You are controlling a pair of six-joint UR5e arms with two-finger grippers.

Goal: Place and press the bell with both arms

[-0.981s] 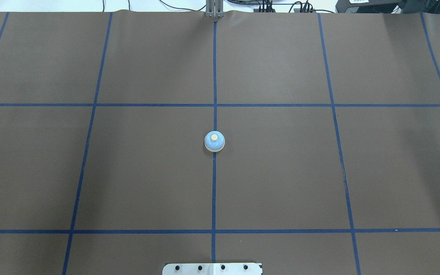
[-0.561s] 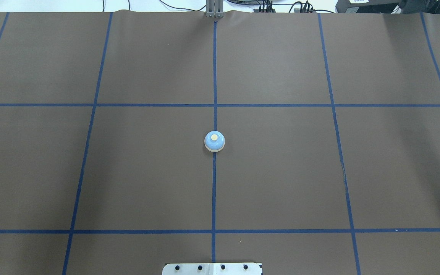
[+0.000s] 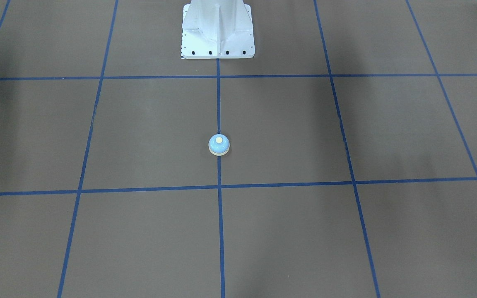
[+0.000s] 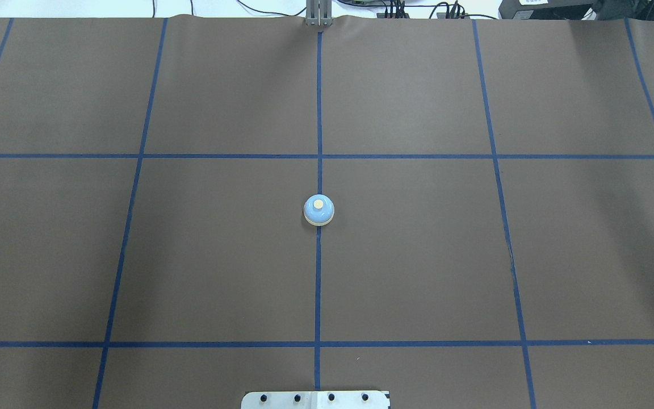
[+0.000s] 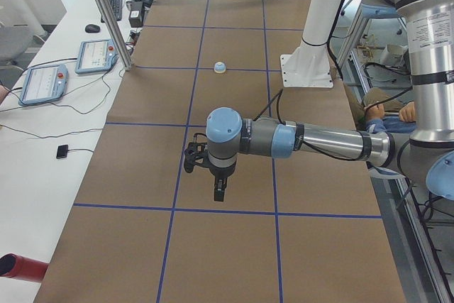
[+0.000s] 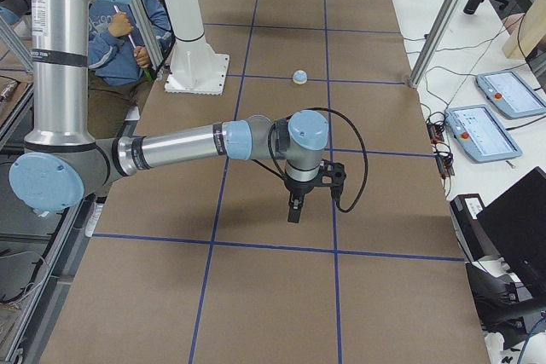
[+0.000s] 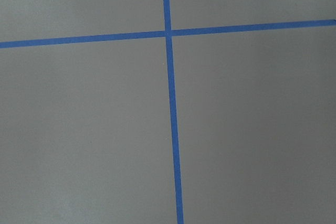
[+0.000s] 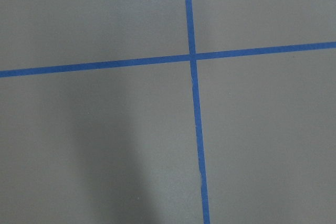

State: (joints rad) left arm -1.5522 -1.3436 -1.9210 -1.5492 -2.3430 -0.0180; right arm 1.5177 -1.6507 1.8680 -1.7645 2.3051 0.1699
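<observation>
The bell point(image 4: 319, 210) sits upright on the table's point(image 4: 191, 255) middle tape line point(image 4: 318, 284), well apart from both sets of jaws. The left gripper point(image 5: 220, 191) and right gripper point(image 6: 294, 210) point down; whether their jaws are apart or together cannot be told.

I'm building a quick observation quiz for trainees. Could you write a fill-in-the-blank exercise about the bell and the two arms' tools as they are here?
1. The bell has a light ___ dome.
2. It stands on the centre ___ line that runs straight out from the robot.
3. Of the left tool and the right tool, the number touching the bell is ___.
4. Both tools point ___ toward the table.

Missing words: blue; tape; zero; down
</observation>
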